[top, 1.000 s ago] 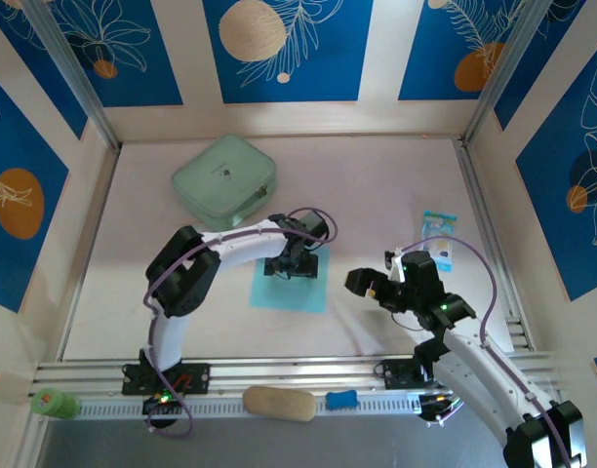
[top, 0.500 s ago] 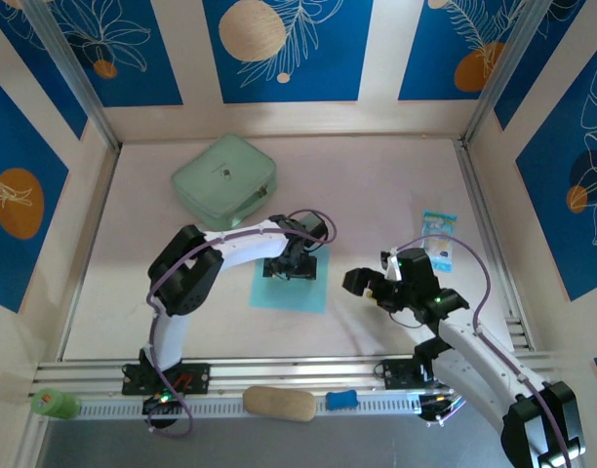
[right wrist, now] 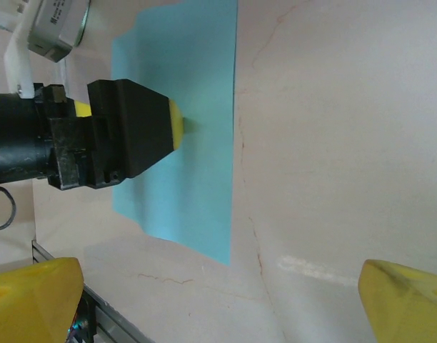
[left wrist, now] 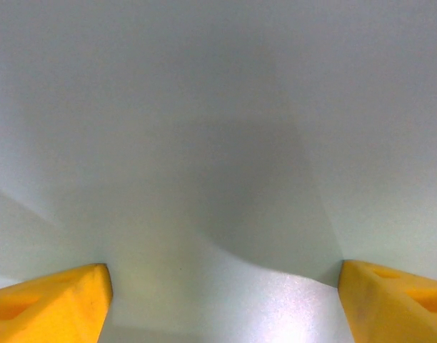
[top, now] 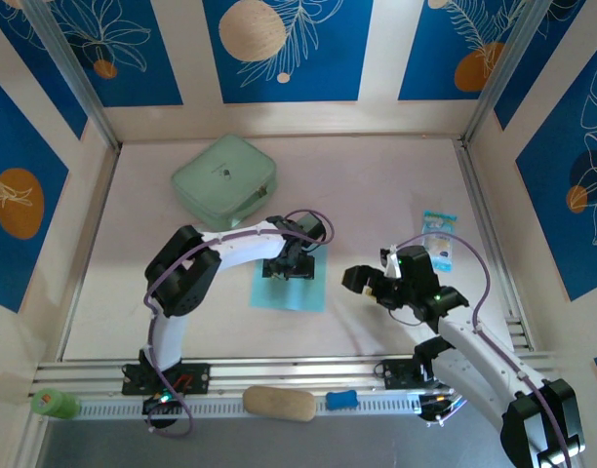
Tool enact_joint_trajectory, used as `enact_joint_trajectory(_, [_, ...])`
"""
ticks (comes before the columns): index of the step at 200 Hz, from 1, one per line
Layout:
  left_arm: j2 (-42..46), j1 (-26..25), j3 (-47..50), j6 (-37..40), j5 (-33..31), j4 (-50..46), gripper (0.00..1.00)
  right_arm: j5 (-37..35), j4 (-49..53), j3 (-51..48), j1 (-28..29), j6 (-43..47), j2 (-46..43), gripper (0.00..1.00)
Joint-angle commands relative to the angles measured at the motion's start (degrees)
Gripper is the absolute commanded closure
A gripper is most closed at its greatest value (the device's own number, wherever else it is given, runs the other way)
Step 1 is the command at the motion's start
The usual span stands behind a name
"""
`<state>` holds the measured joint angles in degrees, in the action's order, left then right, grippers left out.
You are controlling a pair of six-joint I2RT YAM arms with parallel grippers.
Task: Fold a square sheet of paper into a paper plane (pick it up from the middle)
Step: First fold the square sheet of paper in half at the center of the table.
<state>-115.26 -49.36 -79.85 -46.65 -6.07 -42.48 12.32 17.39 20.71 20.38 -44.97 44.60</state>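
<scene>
Paper [top: 300,292] on blue-walled table [top: 386,185]; left end effector [left wrist: 222,296] and right end effector [right wrist: 220,287] gape empty.

A mint-green rounded case [top: 224,181] sits near the far left corner of the desk [top: 377,185]. A small printed packet [top: 438,239] lies by the right edge. Along the near edge: green roll [top: 55,403], tan oblong pad [top: 279,403], small blue piece [top: 342,399].

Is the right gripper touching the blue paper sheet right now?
No, the right gripper hangs open over the table, apart from the square sheet of paper.
</scene>
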Motion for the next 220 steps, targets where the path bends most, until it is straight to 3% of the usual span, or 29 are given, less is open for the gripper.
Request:
enact_joint_trajectory(1, [-3.9, 0.1, 3.0, -0.5, 2.3, 1.3, 0.20, 0.9, 0.8, 2.3, -0.2, 0.1, 0.1, 0.01])
enact_joint_trajectory(79, [5.2, -0.3, 7.9, 1.2, 1.9, 11.3, 0.61, -6.8, 1.8, 2.3, -0.3, -4.0, -3.4, 0.07])
enact_joint_trajectory(144, [14.5, 0.7, 15.8, -3.4, 6.1, 24.5, 0.68, -1.3, -1.1, 0.5, -1.6, -2.6, -6.6, 0.08])
enact_joint_trajectory(171, [16.8, 1.5, 19.7, -6.1, 13.1, 34.4, 0.69, -5.5, 3.8, 2.0, -2.7, -4.0, -6.7, 0.09])
enact_joint_trajectory(220, [16.4, 2.3, 26.2, -14.4, 25.0, 56.0, 0.70, 2.6, 2.7, 1.7, -7.6, -4.8, -6.6, 0.11])
